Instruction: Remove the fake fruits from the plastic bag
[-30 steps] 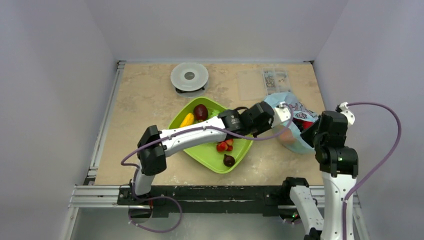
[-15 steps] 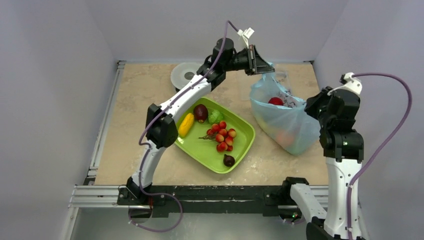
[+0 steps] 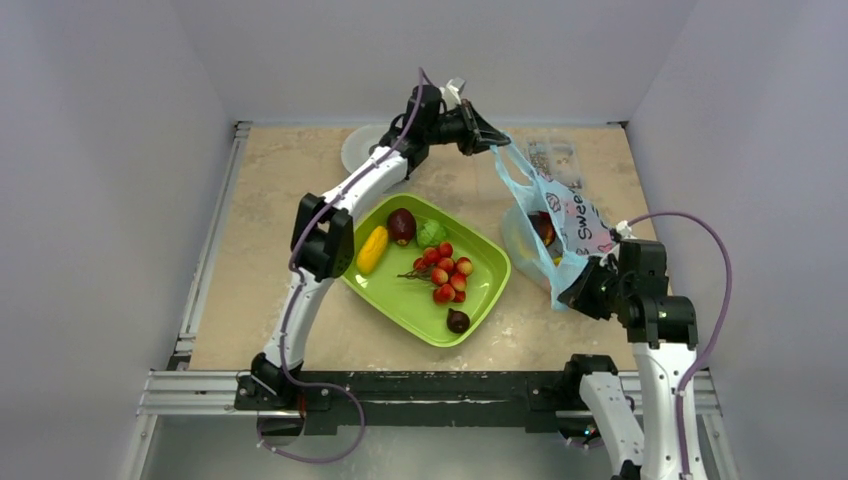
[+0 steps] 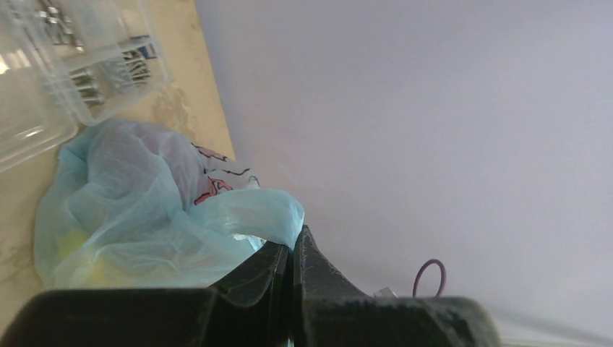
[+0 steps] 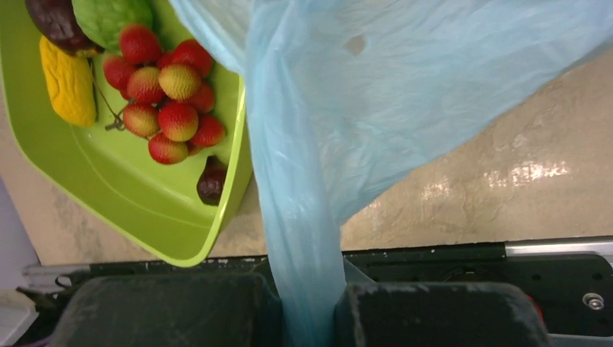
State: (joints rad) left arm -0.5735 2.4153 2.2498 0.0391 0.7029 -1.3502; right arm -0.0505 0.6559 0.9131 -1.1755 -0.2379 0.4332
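Note:
The light-blue plastic bag (image 3: 560, 215) hangs stretched between my two grippers. My left gripper (image 3: 497, 143) is high at the back and shut on the bag's handle; the left wrist view shows it (image 4: 293, 242) pinching a fold of the bag (image 4: 144, 202). My right gripper (image 3: 580, 290) is low at the front right and shut on the bag's other handle, which runs between its jaws in the right wrist view (image 5: 307, 296). A dark red fruit (image 3: 543, 228) shows through the bag. A yellow banana (image 3: 373, 248) and a dark purple-brown fruit (image 3: 401, 225) lie in the green tray (image 3: 480, 295).
The tray also holds a red berry cluster (image 3: 445, 270), a lumpy green ball (image 3: 431, 233) and a small dark piece (image 3: 458, 320). A white round disc (image 3: 362, 152) and a clear plastic box (image 3: 555, 158) sit at the back. Walls enclose three sides.
My left arm lifted the bag's handle up from the table to the back. My right gripper then came down and forward with the bag's other handle, stretching and tilting the bag.

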